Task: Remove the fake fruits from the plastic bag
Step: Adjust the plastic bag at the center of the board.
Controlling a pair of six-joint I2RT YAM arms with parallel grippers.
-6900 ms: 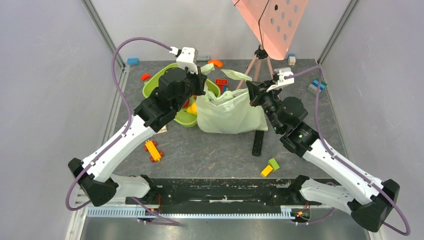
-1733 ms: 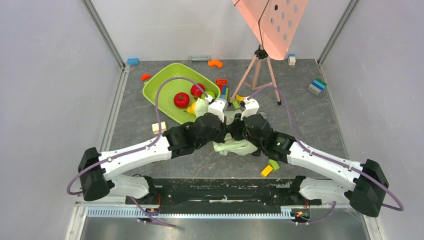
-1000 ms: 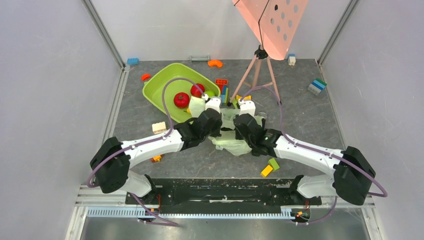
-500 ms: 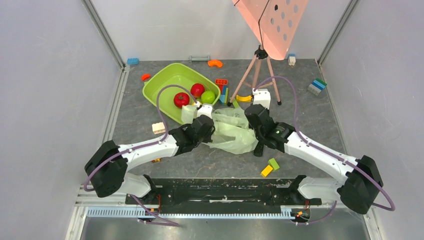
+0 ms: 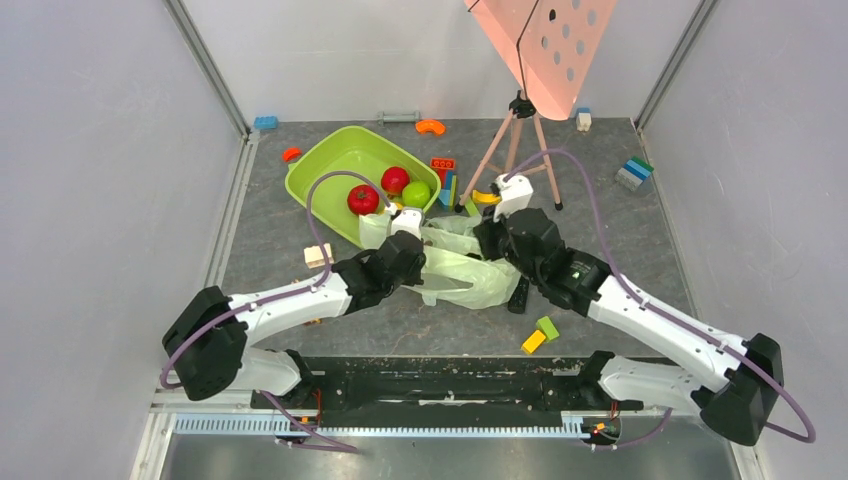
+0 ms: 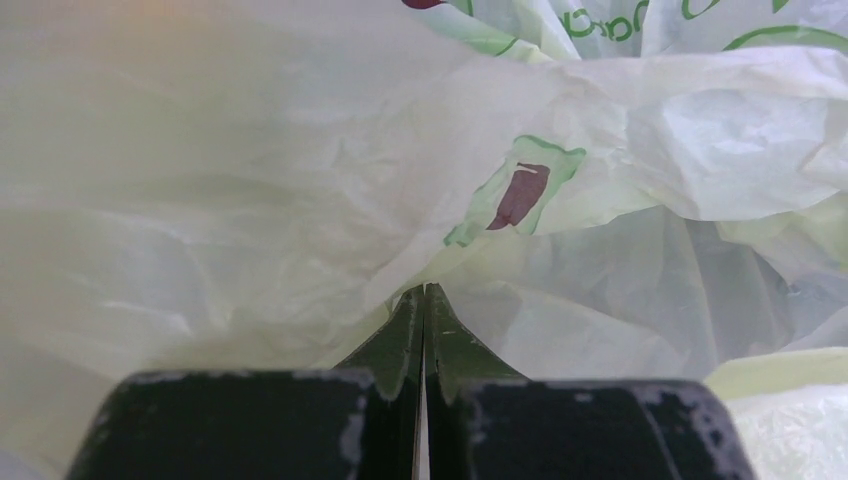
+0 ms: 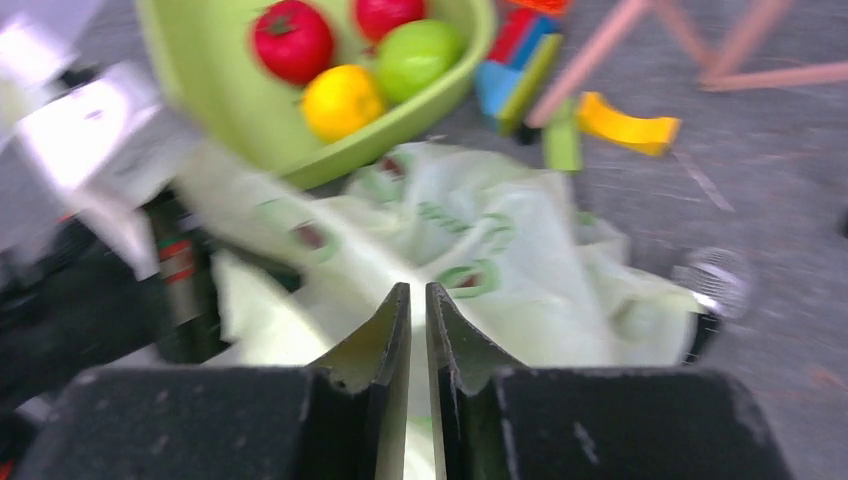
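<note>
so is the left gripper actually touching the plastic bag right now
Touching. The left wrist view shows the left gripper shut on a fold of the plastic bag, with the film creasing out from its tips.

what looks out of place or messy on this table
The plastic bag lies crumpled and flat between the arms, pinched by the left pincer. Loose toy blocks are scattered across the table.
</note>
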